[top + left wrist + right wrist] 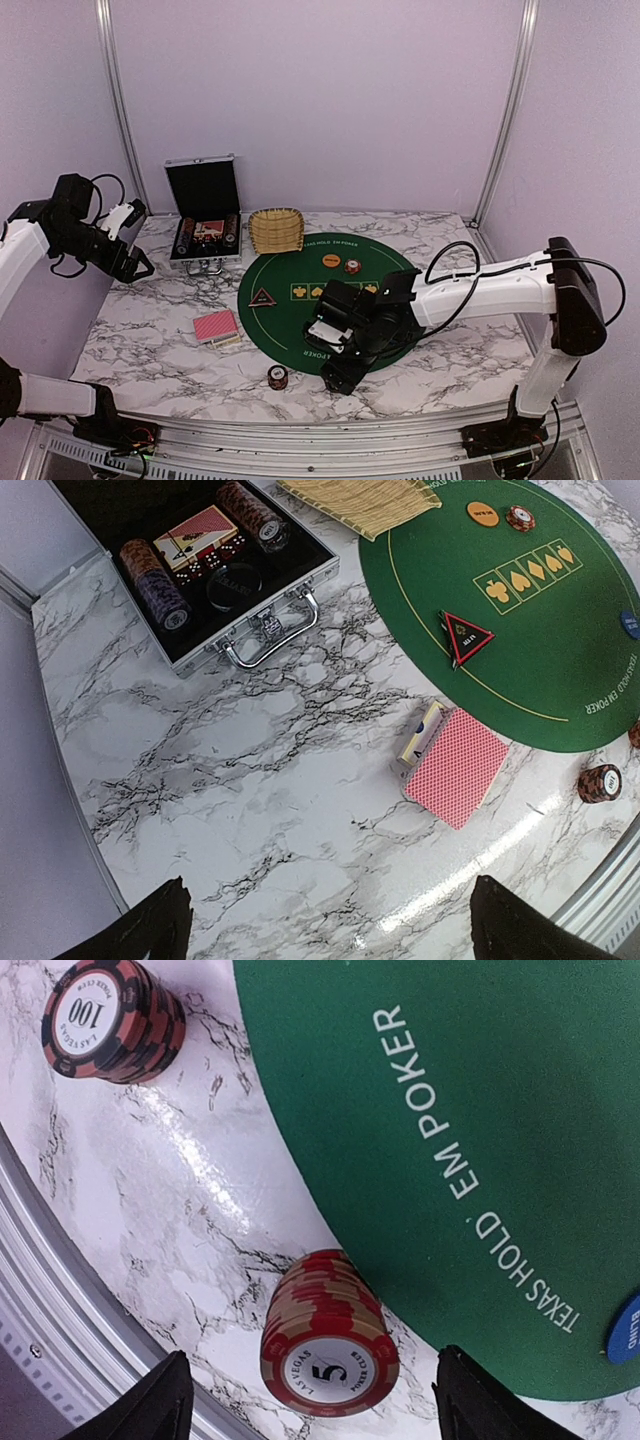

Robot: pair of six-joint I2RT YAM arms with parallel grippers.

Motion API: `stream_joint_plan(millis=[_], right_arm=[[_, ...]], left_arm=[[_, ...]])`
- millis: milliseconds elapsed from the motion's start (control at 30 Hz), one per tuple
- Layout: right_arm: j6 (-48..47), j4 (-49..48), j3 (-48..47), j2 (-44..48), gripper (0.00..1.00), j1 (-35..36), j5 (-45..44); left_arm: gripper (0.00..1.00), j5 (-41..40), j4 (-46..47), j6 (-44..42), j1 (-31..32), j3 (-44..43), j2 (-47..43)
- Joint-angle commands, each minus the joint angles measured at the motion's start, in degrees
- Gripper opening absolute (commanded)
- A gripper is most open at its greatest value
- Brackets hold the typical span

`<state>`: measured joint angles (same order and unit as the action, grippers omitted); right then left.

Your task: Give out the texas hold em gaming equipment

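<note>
Our right gripper [310,1390] hangs open and empty. The stack of red 5 chips [328,1335] stands upright between its fingers, touching neither, just toward 12 o'clock of the tips. The stack sits on the marble table [200,1210] at the 6 o'clock rim of the green mat [420,1110]. The 100 stack [110,1020] lies at 10 o'clock. Our left gripper [330,925], also wide open, is well apart, so we judge the closing falls to the right.
</note>
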<state>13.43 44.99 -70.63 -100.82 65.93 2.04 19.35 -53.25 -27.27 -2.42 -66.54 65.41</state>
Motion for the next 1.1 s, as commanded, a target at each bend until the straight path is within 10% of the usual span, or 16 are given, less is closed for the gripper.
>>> stream_joint_plan(millis=[0,1067], right_arm=[[-0.07,-1.73,0.21,-1.17,0.8,0.12,-0.85],[-0.07,-1.82,-0.32,-0.79,0.31,0.16,-1.73]], left_arm=[[0.99,-0.28,-1.94,0.22,0.06,-1.4,-1.16],[0.99,-0.58,-2.12,0.29,0.07,-1.48,-1.33]])
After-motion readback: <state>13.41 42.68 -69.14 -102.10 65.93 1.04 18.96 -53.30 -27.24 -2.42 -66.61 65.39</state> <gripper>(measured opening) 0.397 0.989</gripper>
